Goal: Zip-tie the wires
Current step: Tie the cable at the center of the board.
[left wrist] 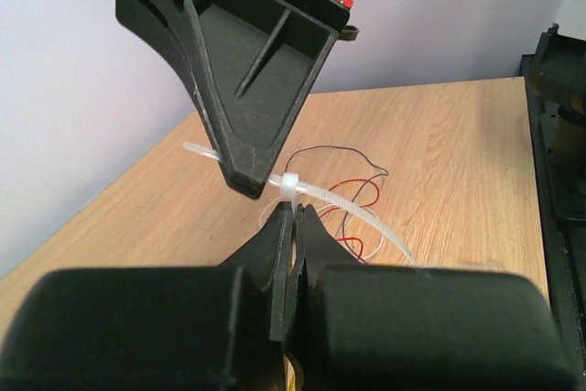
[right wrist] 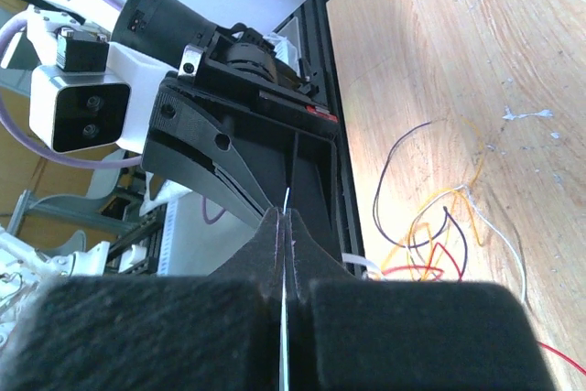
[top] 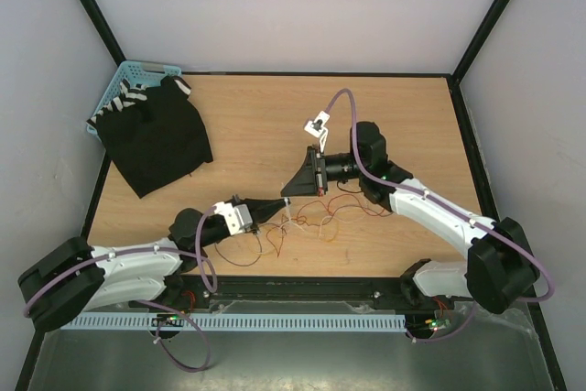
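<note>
The wires [top: 322, 221] lie as a loose tangle of red, dark, orange and white strands on the wooden table, below both grippers' tips. They also show in the left wrist view [left wrist: 359, 191] and the right wrist view [right wrist: 430, 226]. A white zip tie [left wrist: 348, 208] hangs above them, its strap passing through its head. My left gripper [left wrist: 295, 211] is shut on the zip tie just below its head. My right gripper [right wrist: 286, 215] is shut on a thin white strip, the zip tie seen edge-on. Both gripper tips meet in the top view, left [top: 278, 207] and right [top: 287, 192].
A black cloth [top: 156, 139] lies at the back left, partly over a blue basket [top: 137, 70]. A black rail [top: 302, 290] runs along the table's near edge. The right arm's purple cable [top: 341, 103] loops above the table's middle.
</note>
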Available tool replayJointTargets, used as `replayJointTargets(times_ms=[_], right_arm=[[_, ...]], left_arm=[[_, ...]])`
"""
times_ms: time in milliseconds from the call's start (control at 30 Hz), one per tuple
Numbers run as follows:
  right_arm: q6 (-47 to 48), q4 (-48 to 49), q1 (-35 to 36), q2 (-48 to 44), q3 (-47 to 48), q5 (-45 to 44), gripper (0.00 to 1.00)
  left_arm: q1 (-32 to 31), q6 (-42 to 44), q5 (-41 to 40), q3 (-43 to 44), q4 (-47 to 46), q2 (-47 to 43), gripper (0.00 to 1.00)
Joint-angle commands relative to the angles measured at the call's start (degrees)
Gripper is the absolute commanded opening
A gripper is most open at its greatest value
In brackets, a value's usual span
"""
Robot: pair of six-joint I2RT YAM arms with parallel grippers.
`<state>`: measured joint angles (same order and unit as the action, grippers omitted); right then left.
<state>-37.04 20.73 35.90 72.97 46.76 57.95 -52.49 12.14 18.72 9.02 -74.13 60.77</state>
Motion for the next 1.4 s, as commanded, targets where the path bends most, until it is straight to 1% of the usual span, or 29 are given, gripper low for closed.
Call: replayJointTargets(times_ms=[0,133,367,567,633,700,767,800,933,1033,1100,1133,1167,1200,1367], right_arm=[[1.7,0.7,-1.1,0.6,3.8,-3.3,0.0],[1.8,0.5,-1.2,2.8,6.6,-4.1,0.0],[1.7,0.5,-1.2,4.3,8.9,-4.2,0.0],[2.9,-0.6,-1.2,3.9,6.8,-4.2,0.0],[3.8,-1.6,-1.1,3.7,5.8,-4.5,0.0],[4.2,-2.2,-1.2,3.6,4.8,-4.8,0.0],[4.6,-2.2,-1.1,3.3,3.9,-5.1,0.0],[4.7,-2.2,-1.2,3.2,3.6,-5.2,0.0],[5.2,-2.2,-1.2,3.3,2.5,-5.5,0.0],[5.1,-2.1,-1.2,3.6,2.3,-5.7,0.0],[4.9,-2.0,-1.2,3.7,2.3,-5.5,0.0],[4.6,-1.9,-1.2,3.7,2.2,-5.5,0.0],[4.6,-1.7,-1.2,3.6,2.1,-5.5,0.0],[4.4,-1.6,-1.2,3.6,1.9,-5.5,0.0],[2.2,1.7,-1.1,3.2,0.4,-5.3,0.0]], left_arm=[[-0.3,-1.7,-2.2,-3.7,-1.5,-1.4,0.0],[-0.3,-3.1,-3.4,-5.7,-1.5,0.2,0.0],[-0.6,-4.5,-3.8,-5.6,-1.6,4.0,0.0],[-0.5,-2.9,-7.4,-5.4,-1.5,2.1,0.0],[-0.4,-2.8,-9.2,-5.6,-1.5,1.3,0.06],[-0.3,-2.4,-10.6,-5.8,-1.4,0.3,0.2],[-0.1,-2.4,-11.8,-6.2,-1.3,-0.9,0.43],[0.0,-2.6,-12.4,-6.4,-1.3,-1.8,0.51],[0.4,-3.4,-13.7,-6.9,-0.1,-6.5,0.58],[0.8,-4.2,-13.8,-6.1,5.2,-11.4,0.61],[0.9,-5.5,-13.5,-3.6,14.0,-15.8,0.61],[0.9,-6.5,-12.9,-1.7,22.0,-17.9,0.61],[1.0,-7.1,-12.5,0.5,27.5,-19.5,0.62],[1.0,-7.7,-12.1,2.1,30.6,-20.4,0.62],[1.4,-12.0,-11.1,4.4,31.7,-19.1,0.62]])
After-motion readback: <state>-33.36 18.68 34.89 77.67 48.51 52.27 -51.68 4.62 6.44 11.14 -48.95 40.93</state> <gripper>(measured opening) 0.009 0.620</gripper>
